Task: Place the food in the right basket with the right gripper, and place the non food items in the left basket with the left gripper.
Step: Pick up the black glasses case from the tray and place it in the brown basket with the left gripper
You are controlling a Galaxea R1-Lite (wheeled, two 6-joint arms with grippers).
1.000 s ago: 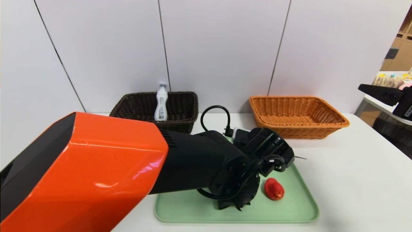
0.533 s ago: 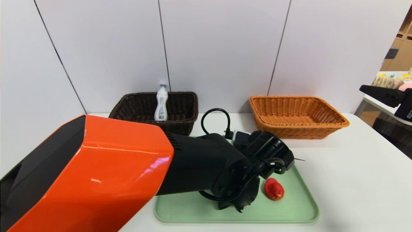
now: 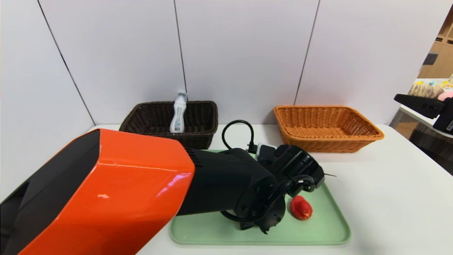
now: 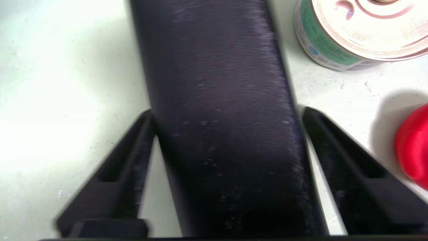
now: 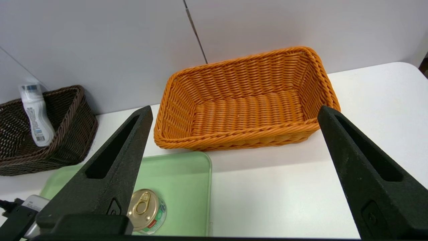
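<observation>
White tabletop carried a green tray. Over it the left gripper straddled the long black case, fingers closing on its sides. Only the wrist views showed the tin can beside it. Right gripper hung wide open, empty, facing the orange basket; the bottle leaned in the brown basket.

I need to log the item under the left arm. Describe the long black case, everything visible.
The long black case is dark, with a fine matte grain flecked with pale specks. It lies flat on the green tray, running lengthwise between the left gripper's fingers, which straddle it closely on both sides. The tin can and the red lumpy object sit apart from it on one side. Its ends are out of frame, and the head view hides it behind the arm.
</observation>
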